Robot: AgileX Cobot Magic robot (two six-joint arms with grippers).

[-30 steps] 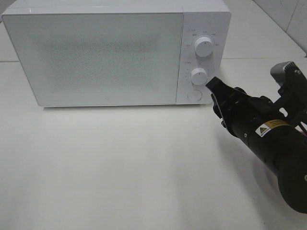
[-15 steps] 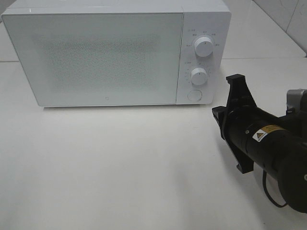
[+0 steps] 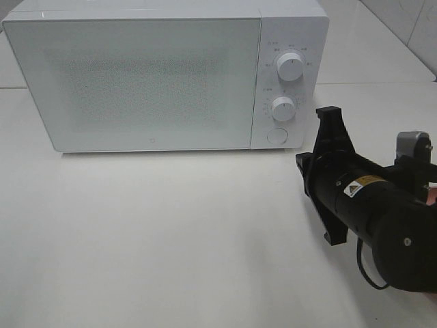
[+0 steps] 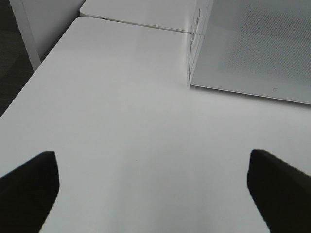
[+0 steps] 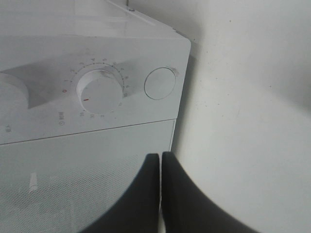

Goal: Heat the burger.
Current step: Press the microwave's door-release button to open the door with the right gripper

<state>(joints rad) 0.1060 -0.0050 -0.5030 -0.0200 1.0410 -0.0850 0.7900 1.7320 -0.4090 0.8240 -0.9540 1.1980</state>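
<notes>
Left gripper (image 4: 154, 194): only the left wrist view shows it. Fingers (image 4: 29, 189) spread wide, nothing between them, hanging over bare table (image 4: 121, 121). The same view catches the microwave (image 4: 252, 43) at its left front corner, well apart from the fingers.

The high view shows the whole microwave (image 3: 136, 82) standing on the table (image 3: 171, 239). Door (image 3: 136, 137) shut, and the speckled frosted panel hides the inside.

Burger: not visible in any view. Can't tell whether it sits behind that door.

Control panel at the right of the door, from the top: upper knob (image 3: 291, 67), lower knob (image 3: 283, 108), round button (image 3: 276, 135).

Right arm (image 3: 369, 205) sits in front of and right of the panel, aimed at the microwave. Its fingertips are hidden in the high view.

The right wrist view fills that in: right gripper (image 5: 160, 156) clenched, fingers pressed together and holding nothing, pointing at the microwave front by the seam between door and panel. Lower knob (image 5: 100, 92) and round button (image 5: 160, 83) sit beyond the tips, not touched.
</notes>
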